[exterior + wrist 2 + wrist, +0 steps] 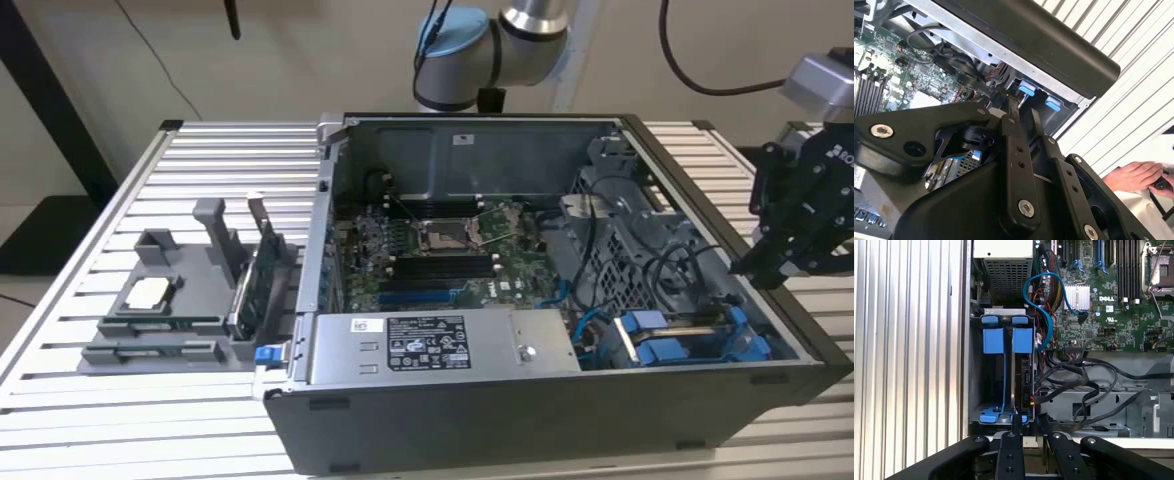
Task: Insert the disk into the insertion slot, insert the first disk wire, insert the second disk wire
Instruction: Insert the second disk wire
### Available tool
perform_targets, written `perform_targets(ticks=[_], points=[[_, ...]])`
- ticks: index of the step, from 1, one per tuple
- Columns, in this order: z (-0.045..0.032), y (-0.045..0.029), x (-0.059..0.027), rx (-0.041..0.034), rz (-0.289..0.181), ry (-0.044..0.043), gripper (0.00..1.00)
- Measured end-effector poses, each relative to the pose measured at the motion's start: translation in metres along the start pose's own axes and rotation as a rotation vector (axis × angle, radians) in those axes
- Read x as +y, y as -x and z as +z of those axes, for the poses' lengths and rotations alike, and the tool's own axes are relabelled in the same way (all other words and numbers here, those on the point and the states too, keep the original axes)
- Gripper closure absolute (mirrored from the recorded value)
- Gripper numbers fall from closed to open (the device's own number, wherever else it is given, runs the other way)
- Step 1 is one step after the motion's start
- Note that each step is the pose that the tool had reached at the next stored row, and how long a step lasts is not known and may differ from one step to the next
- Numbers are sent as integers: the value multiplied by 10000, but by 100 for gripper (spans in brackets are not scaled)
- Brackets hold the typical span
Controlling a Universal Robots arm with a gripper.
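**Exterior view taking in the whole case, wrist views closing on the slot**

Exterior view is giving the wide layout. The slatted metal surface is carrying an open computer case. A grey parts holder is sitting just beside the case on the exterior view's left. Inside the case, the motherboard is lying behind the silver labelled power-supply box. The insertion slot is sitting in the near corner on the exterior view's right. The gripper is hanging just outside that corner, close to the case wall.

The first wrist view is looking straight down into the insertion slot. There the disk is standing on edge inside the bay, against the side nearer the motherboard, with blue carrier tabs at its far end. A blue cable and black cables are lying loose beside the bay.

In both wrist views the fingers are standing slightly apart with a narrow gap, gripping nothing.

The second wrist view is adding a person's hand resting beyond the case.
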State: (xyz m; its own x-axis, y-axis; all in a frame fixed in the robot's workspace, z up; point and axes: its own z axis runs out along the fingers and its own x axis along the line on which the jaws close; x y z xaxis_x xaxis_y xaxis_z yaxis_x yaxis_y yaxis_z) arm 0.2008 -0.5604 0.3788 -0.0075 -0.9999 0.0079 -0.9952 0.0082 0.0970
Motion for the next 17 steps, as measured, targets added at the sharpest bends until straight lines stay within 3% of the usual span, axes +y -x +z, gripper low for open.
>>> perform_targets(ticks=[8,13,15,17], points=[[0,10,0,-3,-1,0,74],[-53,23,5,-47,-5,1,74],[-57,30,5,-119,-11,1,74],[-58,34,5,-315,-28,-1,74]])
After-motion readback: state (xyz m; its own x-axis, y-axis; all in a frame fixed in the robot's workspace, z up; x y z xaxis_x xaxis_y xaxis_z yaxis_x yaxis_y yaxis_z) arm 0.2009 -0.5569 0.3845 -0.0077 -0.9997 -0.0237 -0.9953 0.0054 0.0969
